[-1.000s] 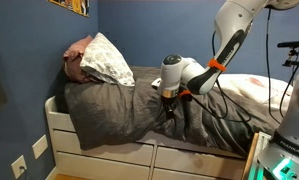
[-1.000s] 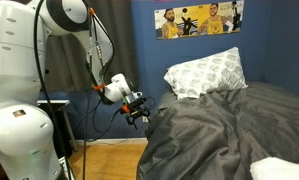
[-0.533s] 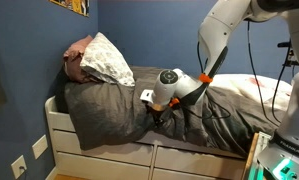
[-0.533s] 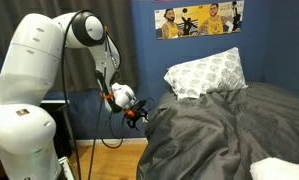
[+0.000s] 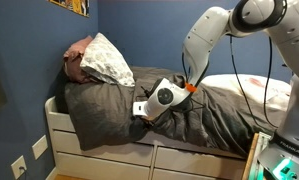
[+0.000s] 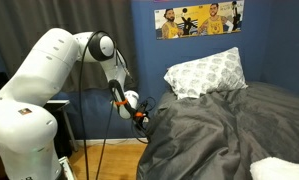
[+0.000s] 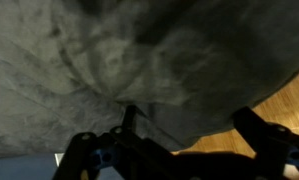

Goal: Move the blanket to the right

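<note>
The arm (image 6: 51, 70) has dropped lower, bringing the claw (image 6: 141, 117) to the hanging edge of the blanket (image 6: 219, 125). Its jaws stand open, empty.

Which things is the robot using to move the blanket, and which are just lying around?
For the job:
the dark grey blanket
the open claw, right by its edge

Just lying about:
the white pillow
the white folded bedding
the poster
the drawers
</note>
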